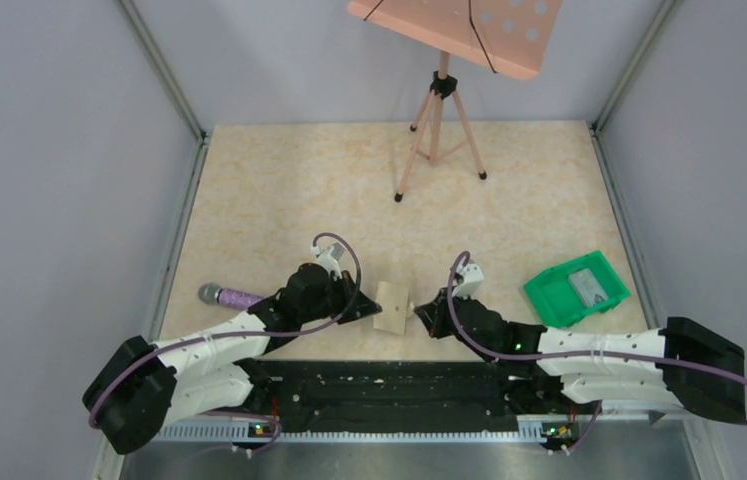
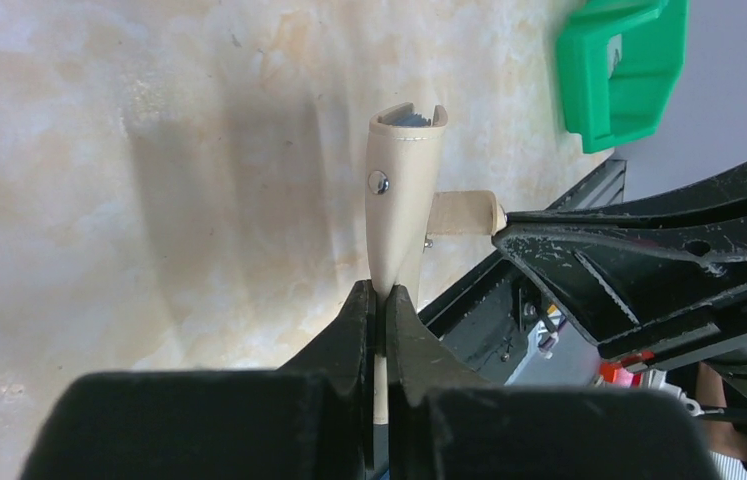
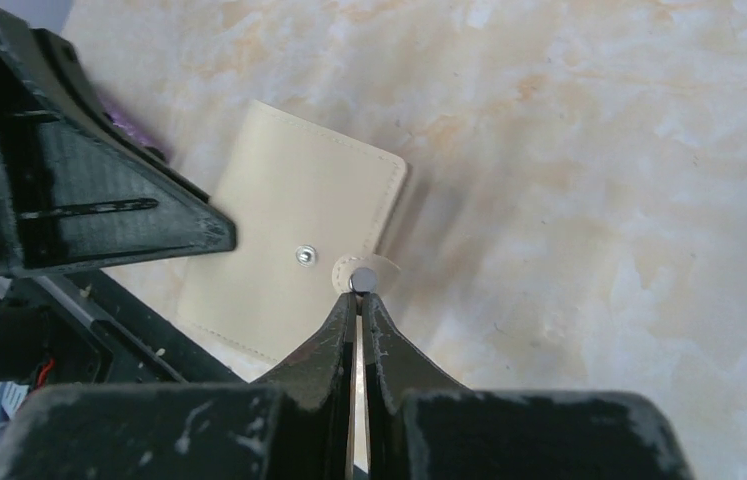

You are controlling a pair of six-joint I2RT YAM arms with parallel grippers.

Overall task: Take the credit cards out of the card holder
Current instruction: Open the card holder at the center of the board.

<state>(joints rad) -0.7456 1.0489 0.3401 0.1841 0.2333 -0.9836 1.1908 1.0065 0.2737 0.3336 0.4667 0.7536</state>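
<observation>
Tightly in left pincer (image 2: 377,300), card holder (image 2: 401,190); strap (image 3: 364,272) in right pincer (image 3: 359,297)

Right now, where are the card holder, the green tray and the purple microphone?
card holder (image 1: 390,307), top view, its beige outer panel.
green tray (image 1: 542,305), top view, its left wall.
purple microphone (image 1: 239,298), top view, its purple handle.

The beige card holder (image 3: 289,250) looks like matt, stitched leather with a shiny metal snap (image 3: 305,256); the marbled table (image 1: 299,190) is smooth, the green tray (image 2: 587,95) glossy plastic.
</observation>
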